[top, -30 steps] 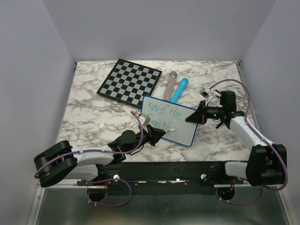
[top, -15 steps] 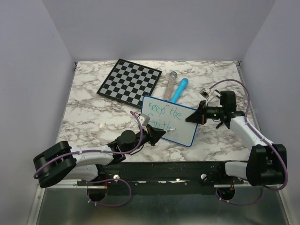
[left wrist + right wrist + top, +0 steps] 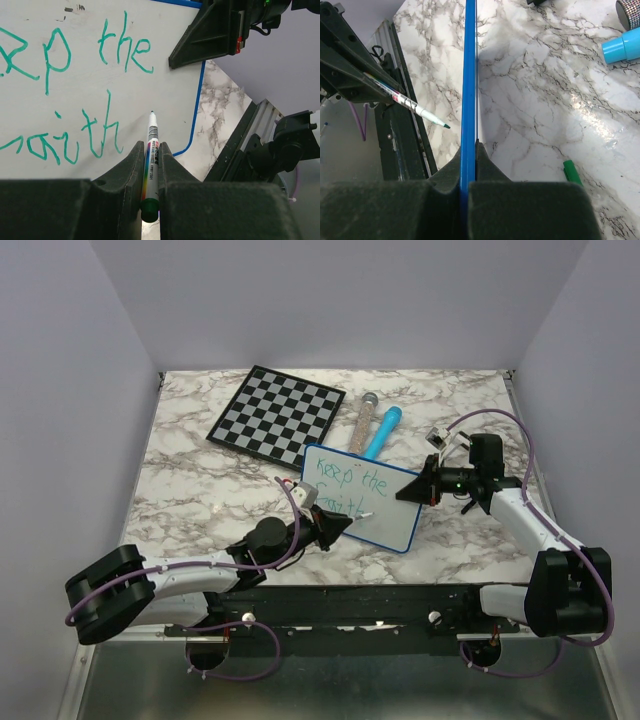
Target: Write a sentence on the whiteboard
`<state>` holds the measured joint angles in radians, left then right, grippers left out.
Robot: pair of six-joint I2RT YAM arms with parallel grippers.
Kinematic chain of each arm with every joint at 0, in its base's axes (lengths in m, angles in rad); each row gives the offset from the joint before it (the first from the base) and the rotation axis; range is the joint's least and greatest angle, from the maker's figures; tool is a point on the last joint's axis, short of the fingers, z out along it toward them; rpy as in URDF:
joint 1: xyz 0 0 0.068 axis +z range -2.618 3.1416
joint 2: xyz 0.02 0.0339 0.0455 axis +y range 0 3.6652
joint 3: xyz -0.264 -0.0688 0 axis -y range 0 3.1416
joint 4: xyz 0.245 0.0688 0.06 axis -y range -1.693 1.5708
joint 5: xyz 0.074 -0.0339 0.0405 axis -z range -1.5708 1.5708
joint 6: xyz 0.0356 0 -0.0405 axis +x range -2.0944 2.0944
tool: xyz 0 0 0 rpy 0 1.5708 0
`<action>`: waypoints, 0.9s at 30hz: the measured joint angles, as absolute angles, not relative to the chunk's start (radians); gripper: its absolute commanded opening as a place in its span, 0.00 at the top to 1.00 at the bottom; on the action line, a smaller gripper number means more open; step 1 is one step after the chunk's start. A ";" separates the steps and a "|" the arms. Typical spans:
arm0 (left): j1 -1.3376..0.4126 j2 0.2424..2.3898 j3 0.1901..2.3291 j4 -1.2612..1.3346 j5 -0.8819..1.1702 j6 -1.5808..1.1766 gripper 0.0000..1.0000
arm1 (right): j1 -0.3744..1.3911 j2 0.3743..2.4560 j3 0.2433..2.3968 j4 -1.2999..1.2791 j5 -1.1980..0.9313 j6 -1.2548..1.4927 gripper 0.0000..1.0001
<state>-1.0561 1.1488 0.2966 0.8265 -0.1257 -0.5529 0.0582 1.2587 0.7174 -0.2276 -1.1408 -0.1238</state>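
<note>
The whiteboard, white with a blue rim, lies tilted near the table's front middle. Green writing reads "Keep the" with "faith" below, and it also shows in the left wrist view. My left gripper is shut on a green marker. The marker's tip is just right of "faith", very near the board; I cannot tell whether it touches. My right gripper is shut on the board's right edge, which appears as a blue strip between its fingers.
A checkered chessboard lies at the back left. A glittery silver tube and a blue tube lie behind the whiteboard. A green marker cap lies on the marble under the board's right side. The black rail runs along the front edge.
My left wrist has shifted slightly up and left; the marker tip stays beside the end of "faith". The right arm and the board have not moved.
</note>
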 measured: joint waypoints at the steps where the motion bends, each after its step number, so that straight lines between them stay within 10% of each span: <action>1: -1.056 1.147 0.297 0.826 -0.126 -0.553 1.00 | 0.058 1.259 0.717 -0.228 -1.141 -0.124 0.99; 27: -1.056 1.079 0.278 0.817 -0.141 -0.538 1.00 | 0.058 1.258 0.747 -0.279 -1.141 -0.190 0.99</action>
